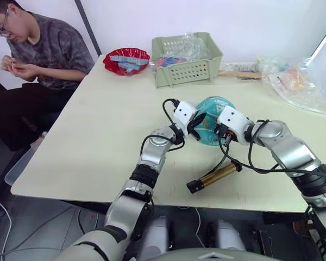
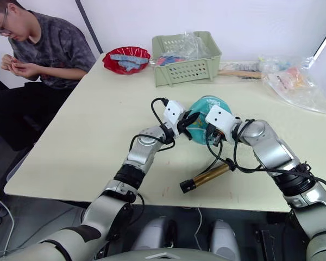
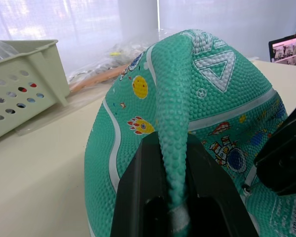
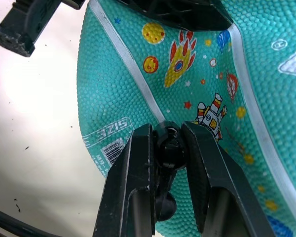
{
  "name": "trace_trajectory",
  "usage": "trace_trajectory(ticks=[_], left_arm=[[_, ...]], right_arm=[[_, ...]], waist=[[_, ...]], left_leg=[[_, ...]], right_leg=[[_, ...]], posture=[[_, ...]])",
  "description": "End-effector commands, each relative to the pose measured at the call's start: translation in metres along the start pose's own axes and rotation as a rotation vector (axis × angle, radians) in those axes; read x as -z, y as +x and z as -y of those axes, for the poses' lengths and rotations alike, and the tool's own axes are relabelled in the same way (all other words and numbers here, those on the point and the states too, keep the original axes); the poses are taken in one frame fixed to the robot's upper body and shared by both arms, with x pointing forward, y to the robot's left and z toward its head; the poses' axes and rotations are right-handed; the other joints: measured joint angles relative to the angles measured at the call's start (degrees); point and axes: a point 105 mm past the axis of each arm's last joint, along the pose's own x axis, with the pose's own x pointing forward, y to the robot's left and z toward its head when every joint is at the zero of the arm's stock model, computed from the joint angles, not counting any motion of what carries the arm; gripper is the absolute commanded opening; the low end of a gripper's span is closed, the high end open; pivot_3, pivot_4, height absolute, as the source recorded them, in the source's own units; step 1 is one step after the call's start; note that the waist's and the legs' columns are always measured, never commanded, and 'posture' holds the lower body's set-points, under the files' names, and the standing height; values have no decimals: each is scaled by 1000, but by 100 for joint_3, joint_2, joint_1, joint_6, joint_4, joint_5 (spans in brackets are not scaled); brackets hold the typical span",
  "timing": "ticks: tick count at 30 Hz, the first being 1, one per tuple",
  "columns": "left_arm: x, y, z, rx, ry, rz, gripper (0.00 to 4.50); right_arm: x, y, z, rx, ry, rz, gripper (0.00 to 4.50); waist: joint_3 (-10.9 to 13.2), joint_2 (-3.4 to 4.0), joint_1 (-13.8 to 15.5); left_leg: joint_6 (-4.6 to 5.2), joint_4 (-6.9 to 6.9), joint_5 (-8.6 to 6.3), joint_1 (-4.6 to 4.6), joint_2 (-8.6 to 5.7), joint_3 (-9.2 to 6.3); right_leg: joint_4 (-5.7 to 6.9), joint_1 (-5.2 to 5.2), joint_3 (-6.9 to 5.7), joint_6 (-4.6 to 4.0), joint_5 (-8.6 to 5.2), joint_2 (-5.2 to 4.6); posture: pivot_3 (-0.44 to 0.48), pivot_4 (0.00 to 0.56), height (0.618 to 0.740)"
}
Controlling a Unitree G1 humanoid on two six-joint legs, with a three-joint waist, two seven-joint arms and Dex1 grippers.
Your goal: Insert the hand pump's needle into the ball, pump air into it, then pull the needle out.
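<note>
Teal ball (image 3: 207,123) saggy, L gripper (image 3: 173,197) pinching its fold, R gripper (image 4: 168,148) clamping needle (image 4: 170,145) fitting.

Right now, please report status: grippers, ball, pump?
Left gripper shut on a pinched fold of the ball. Right gripper shut on the needle fitting at the ball. Hand pump lying on table. Nothing blocking.
</note>
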Motion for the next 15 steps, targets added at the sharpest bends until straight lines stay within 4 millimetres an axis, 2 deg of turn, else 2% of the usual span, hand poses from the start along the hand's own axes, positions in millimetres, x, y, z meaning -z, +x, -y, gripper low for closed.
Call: trace_trajectory(ticks=[1, 12, 15], left_arm=[[51, -5, 29, 92, -69, -180, 0], [52, -7, 22, 69, -68, -186, 0], [53, -8, 21, 62, -71, -188, 0]], right_arm=[[20, 15, -11, -70, 13, -127, 309], [38, 32, -23, -133, 45, -251, 309], [51, 37, -25, -141, 54, -311, 309]], waist=[[-3, -3, 3], [-81, -27, -114], [-103, -28, -125]], left_leg=[[0, 0, 0, 1, 3, 0], [-4, 1, 0, 21, 18, 1], [-8, 1, 0, 22, 21, 1]], right_leg=[[1, 0, -2, -10, -5, 0], [3, 14, -5, -34, -11, -2], [3, 14, -4, -37, -10, -4]], posture=[[0, 150, 740], [0, 150, 740], [0, 150, 740]])
